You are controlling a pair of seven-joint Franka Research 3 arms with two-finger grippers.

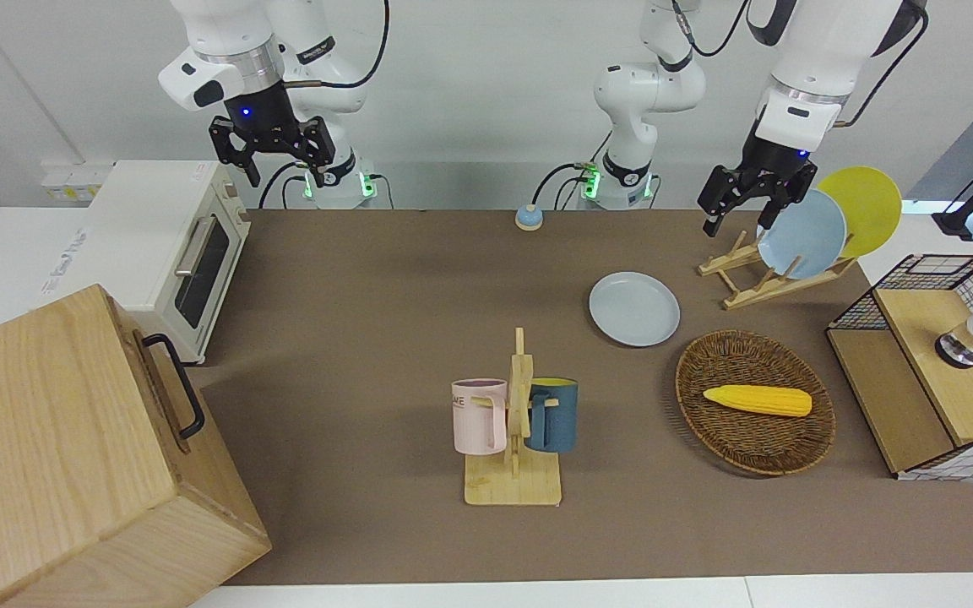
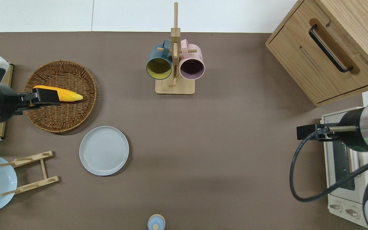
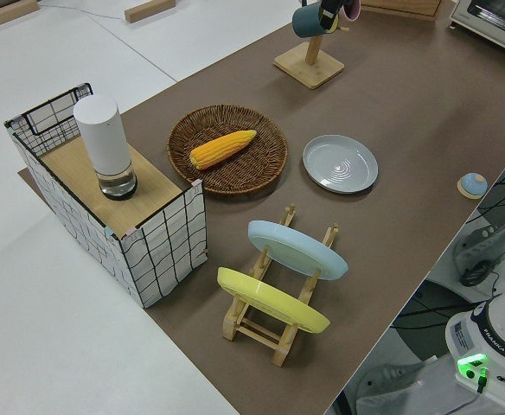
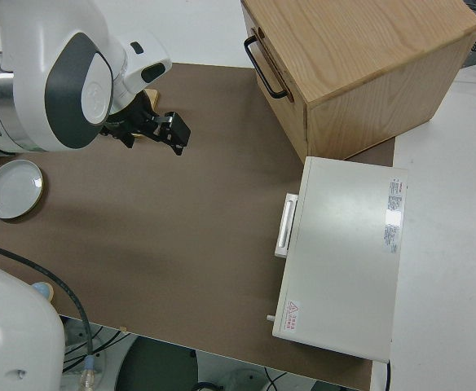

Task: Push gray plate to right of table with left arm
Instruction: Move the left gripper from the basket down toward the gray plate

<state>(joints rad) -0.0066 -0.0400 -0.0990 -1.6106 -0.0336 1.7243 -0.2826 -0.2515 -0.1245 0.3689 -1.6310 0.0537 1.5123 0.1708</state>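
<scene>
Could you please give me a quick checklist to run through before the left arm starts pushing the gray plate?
1. Gray plate flat on the table: ok.
2. Left hand down at plate level: not ok, it is raised, over the wicker basket in the overhead view.
3. Left hand touching the plate: not ok.
4. Table bare between plate and toaster oven: ok.
5. Right arm parked: ok.
</scene>
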